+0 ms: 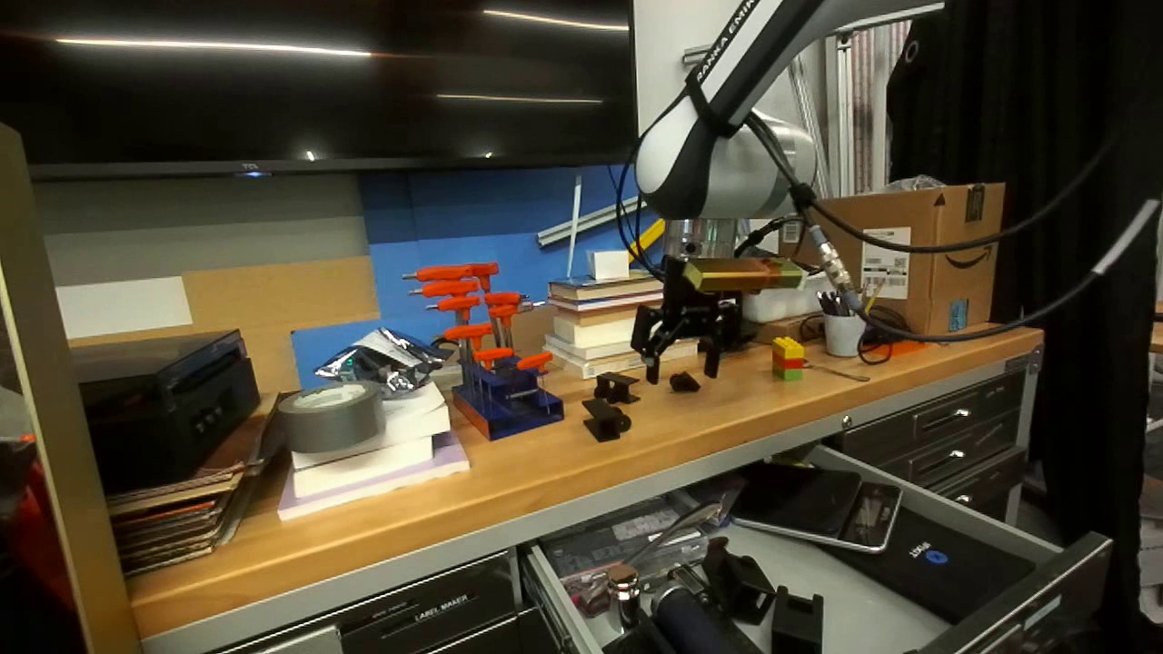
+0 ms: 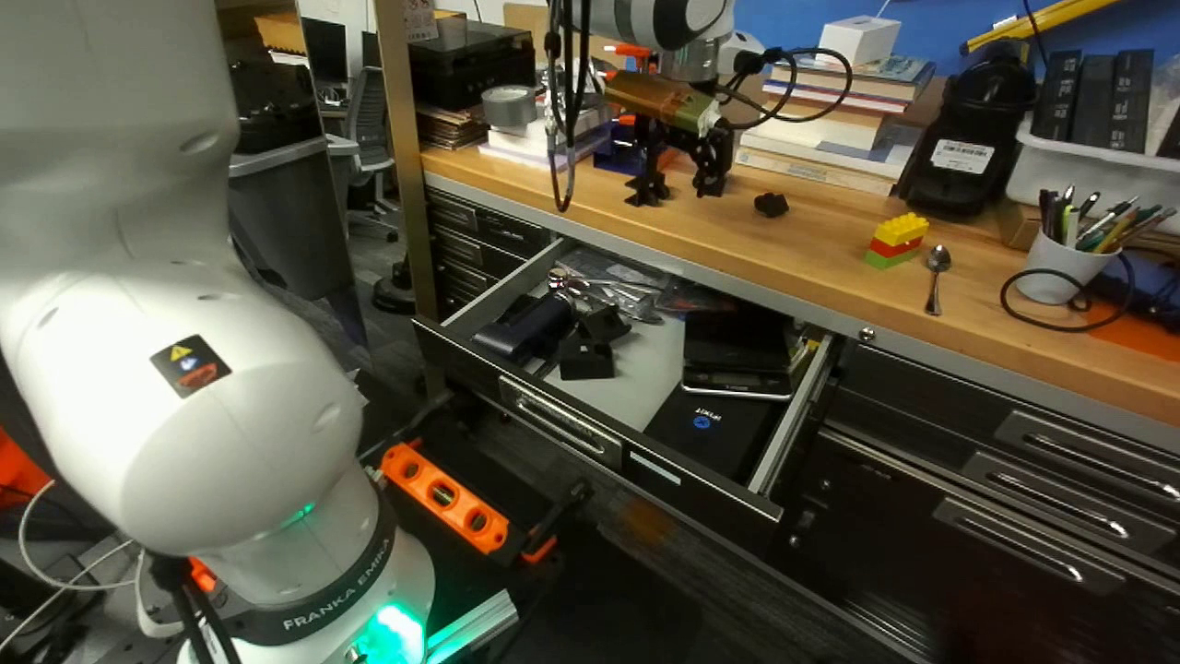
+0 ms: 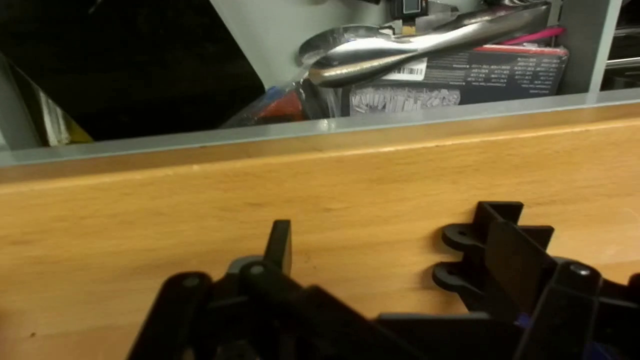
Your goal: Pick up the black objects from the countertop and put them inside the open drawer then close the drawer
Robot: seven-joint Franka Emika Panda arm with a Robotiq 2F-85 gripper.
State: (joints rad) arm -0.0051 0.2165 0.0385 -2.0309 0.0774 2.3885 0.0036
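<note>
end effector, jaws apart, hangs over the countertop, black objects lying near and below it.

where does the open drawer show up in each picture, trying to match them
In an exterior view: the drawer, at lower right.
In an exterior view: the drawer, around the middle.
In the wrist view: the drawer, along the top.
Shared landmark: the wooden countertop.
</note>
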